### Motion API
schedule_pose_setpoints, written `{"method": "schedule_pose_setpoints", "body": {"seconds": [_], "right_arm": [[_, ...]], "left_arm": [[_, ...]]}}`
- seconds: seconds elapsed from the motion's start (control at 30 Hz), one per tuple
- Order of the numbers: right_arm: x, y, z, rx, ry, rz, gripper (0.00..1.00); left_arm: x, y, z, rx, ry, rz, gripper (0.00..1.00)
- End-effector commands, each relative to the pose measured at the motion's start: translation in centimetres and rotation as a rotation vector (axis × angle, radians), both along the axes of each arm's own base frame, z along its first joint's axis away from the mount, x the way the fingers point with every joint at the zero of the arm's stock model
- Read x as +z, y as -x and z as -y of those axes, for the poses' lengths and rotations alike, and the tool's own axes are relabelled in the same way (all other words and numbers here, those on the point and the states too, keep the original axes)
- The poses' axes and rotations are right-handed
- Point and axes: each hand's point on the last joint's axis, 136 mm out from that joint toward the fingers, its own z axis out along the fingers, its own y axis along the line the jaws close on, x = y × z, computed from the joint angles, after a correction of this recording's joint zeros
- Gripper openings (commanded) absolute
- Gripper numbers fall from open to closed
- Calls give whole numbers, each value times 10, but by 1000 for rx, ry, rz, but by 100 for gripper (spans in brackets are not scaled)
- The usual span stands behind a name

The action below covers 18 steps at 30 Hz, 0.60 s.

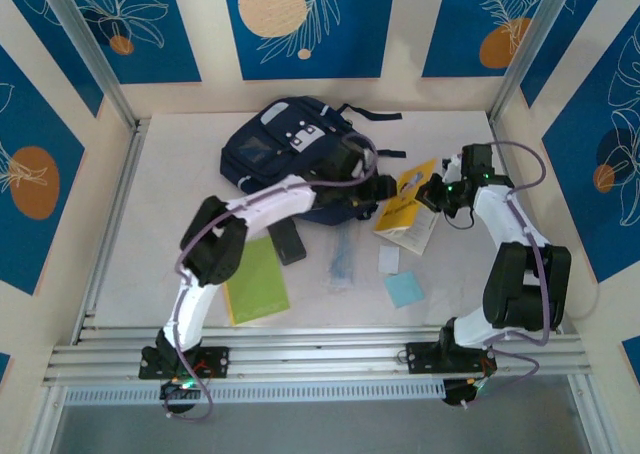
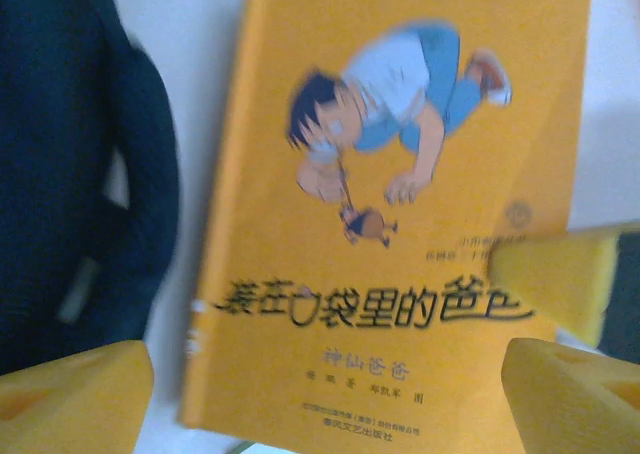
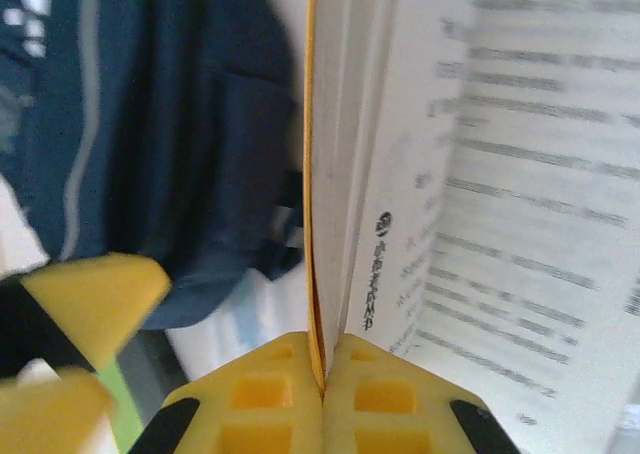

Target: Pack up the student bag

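The student bag (image 1: 285, 149), a navy backpack, lies at the back of the table and shows dark at the left in the left wrist view (image 2: 70, 174) and behind the book in the right wrist view (image 3: 180, 124). My right gripper (image 1: 436, 192) is shut on the edge of a yellow book (image 1: 405, 209), pinching its cover and a few pages (image 3: 322, 364). The book hangs partly open, with printed pages (image 3: 520, 174) fanned out. My left gripper (image 1: 378, 188) stands open, facing the book's cartoon cover (image 2: 400, 224), its fingers (image 2: 75, 399) spread wide on either side of it without touching.
On the table in front lie a green notebook (image 1: 257, 279), a black flat item (image 1: 290, 242), a clear pouch (image 1: 343, 259), a small white piece (image 1: 388, 259) and a light blue pad (image 1: 405, 289). Rails run along the near edge (image 1: 320, 354).
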Motion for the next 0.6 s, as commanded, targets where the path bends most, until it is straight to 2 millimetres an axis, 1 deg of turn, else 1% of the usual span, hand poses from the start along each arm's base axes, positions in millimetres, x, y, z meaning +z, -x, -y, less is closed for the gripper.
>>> {"method": "schedule_pose_setpoints", "body": {"seconds": [0.0, 0.1, 0.2, 0.27, 0.33, 0.4, 0.47, 0.57], "right_arm": [[59, 1, -32, 138, -46, 138, 0], [78, 2, -50, 188, -63, 183, 0], [96, 3, -70, 237, -129, 221, 0], [109, 3, -87, 292, -190, 262, 0], [114, 2, -101, 338, -242, 297, 0], [107, -3, -110, 369, -281, 301, 0], [89, -9, -118, 398, -312, 297, 0], [42, -23, -119, 394, -312, 241, 0]], "left_arm": [[60, -22, -39, 41, 82, 93, 91], [63, -27, -60, 68, 120, 87, 92], [58, -27, -75, 86, 156, 58, 93], [54, -26, -85, 104, 172, 45, 93], [50, -27, -96, 129, 170, 42, 93], [44, -27, -107, 156, 161, 40, 93], [36, -26, -117, 179, 145, 36, 93], [18, -24, -128, 205, 95, 24, 93]]}}
